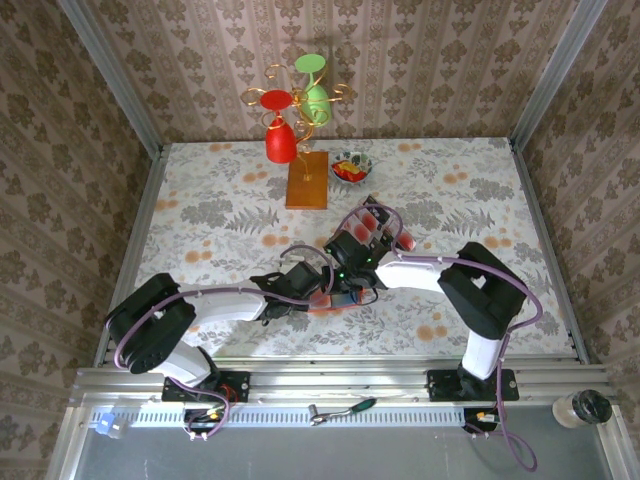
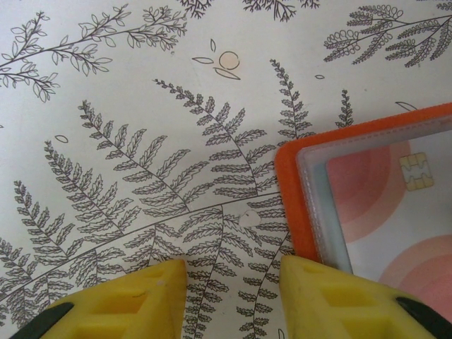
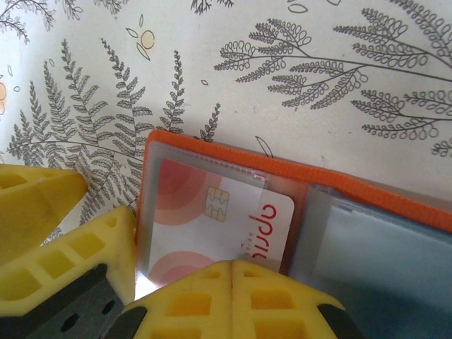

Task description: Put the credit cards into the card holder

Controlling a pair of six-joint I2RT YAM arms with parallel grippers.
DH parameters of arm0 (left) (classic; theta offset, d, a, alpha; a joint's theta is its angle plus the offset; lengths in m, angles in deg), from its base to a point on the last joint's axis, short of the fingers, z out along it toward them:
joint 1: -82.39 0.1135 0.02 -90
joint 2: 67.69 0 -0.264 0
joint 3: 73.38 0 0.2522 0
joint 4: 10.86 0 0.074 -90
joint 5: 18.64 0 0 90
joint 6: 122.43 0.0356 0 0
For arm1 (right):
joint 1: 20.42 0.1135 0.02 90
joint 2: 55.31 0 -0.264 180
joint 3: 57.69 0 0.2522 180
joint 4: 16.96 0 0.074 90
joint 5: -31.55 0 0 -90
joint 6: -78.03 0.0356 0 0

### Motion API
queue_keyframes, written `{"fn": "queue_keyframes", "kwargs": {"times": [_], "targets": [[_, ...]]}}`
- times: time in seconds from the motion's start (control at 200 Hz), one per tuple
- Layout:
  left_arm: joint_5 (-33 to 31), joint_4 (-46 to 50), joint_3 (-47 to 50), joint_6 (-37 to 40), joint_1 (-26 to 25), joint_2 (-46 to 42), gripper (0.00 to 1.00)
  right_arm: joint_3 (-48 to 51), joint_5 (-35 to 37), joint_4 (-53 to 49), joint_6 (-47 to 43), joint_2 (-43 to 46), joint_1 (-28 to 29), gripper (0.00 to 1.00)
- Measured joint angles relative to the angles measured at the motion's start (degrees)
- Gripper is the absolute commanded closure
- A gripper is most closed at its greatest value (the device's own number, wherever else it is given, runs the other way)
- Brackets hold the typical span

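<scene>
Top external view: Both arms reach inward over the floral-cloth table [image 1: 200,200] and meet near its middle. The left gripper [image 1: 312,290] and right gripper [image 1: 350,283] sit close together over the orange card holder [image 1: 335,299], which lies flat on the cloth. Just beyond them stands a clear tray [image 1: 385,232] containing more credit cards [image 1: 371,226]. At the far edge of the table are a cup stand [image 1: 303,150] and a small bowl [image 1: 350,166].

Left wrist view: The left gripper [image 2: 233,279] is partly open. Its yellow fingers [image 2: 127,304] stand apart, and bare cloth is all that shows between them. The finger on the right of the picture lies at the near corner of the card holder [image 2: 289,205]. Under the holder's clear sleeve [image 2: 314,191] lies a pale card [image 2: 395,212] with red circles and a chip.

Right wrist view: The right gripper [image 3: 233,275] is closed, fingertip against fingertip, with the thin near edge of the card and sleeve between the tips. The tips cover the near edge of the pale card [image 3: 233,212]. The card lies face up, partly inside the left pocket of the opened card holder [image 3: 233,152]. Its end on the right of the picture projects past the pocket edge. The left gripper's fingers [image 3: 99,247] appear at the left of the picture, one just beside the holder's orange border.
</scene>
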Motion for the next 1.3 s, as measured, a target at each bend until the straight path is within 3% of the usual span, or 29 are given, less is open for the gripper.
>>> {"fn": "queue_keyframes", "kwargs": {"times": [0.47, 1.3], "targets": [[0.02, 0.0, -0.02, 0.0, 0.04, 0.02, 0.59, 0.7, 1.7, -1.97, -0.76, 2.47, -0.02, 0.97], [0.0, 0.07, -0.11, 0.02, 0.04, 0.09, 0.59, 0.13, 0.33, -0.72, -1.05, -0.96, 0.26, 1.0]]}}
